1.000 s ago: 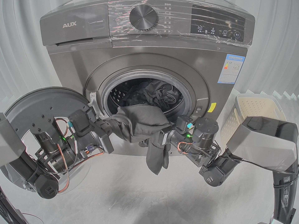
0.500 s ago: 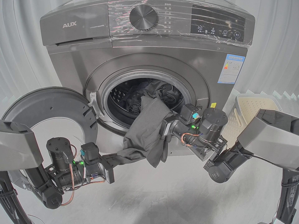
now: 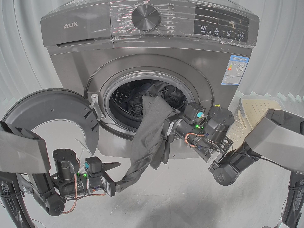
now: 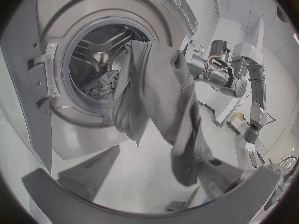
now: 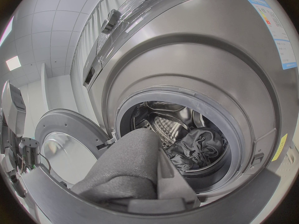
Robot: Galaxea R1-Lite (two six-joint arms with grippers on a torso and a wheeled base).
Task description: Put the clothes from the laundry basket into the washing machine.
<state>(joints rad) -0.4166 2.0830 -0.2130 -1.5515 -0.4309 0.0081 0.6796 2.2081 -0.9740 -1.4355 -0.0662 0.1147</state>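
- One grey garment (image 3: 148, 124) is mid-loading: its top lies over the drum rim of the washing machine (image 3: 79, 60), and its tail hangs outside.
- Right gripper (image 3: 167, 132) is clamped on it at the opening.
- Left gripper (image 3: 117, 175) sits low with its fingers spread; the tail touches one finger.
- Judged next: push the held fold deeper, then lift the tail in.

Black jointed arms (image 3: 65, 178), grey boxy shells (image 3: 22, 152), orange cables (image 3: 190, 140), green lights (image 3: 197, 126).

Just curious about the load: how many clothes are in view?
2: grey garment hanging from the drum's mouth, dark bundle inside. More may be hidden.
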